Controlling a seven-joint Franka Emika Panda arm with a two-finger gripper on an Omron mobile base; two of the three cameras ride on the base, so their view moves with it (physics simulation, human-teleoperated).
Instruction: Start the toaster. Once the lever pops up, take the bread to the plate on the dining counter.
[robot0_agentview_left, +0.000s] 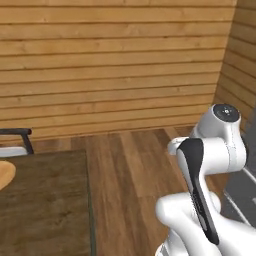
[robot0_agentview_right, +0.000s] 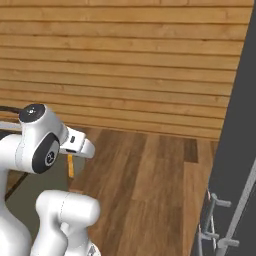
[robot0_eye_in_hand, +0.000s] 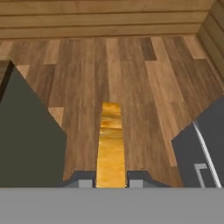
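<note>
Wood-plank wall (robot0_agentview_left: 115, 65): fills the upper half of both base views, horizontal boards, meeting a side wall at the upper right of the left base view. Plank floor (robot0_agentview_left: 135, 170): brown boards across the middle of every view, bare where it shows. Dining counter (robot0_agentview_left: 45, 210): dark wood-grain slab at the lower left of the left base view, its edge running down beside the floor; in the hand view it shows as a dark wedge at the left. Dark grey appliance front (robot0_agentview_right: 235, 165) with a pale handle: right edge of the right base view. My arm (robot0_agentview_left: 215, 150): white, folded up at the lower right of the left base view. Bar stool (robot0_agentview_left: 17, 140): dark back rail at the left edge, past the counter. Plate (robot0_agentview_left: 5, 175): orange-brown curve at the far left edge, lying on the counter, mostly cut off by the frame. Bread (robot0_eye_in_hand: 110, 144): a toasted golden slice seen edge-on, bottom centre of the hand view, clamped between the fingertips of my gripper (robot0_eye_in_hand: 111, 180), jaws narrow on it. Status, as I judge it: toasting and pulling the slice look done, and carrying is under way; left is to bring the slice over the counter to the plate, lower it and let go.
</note>
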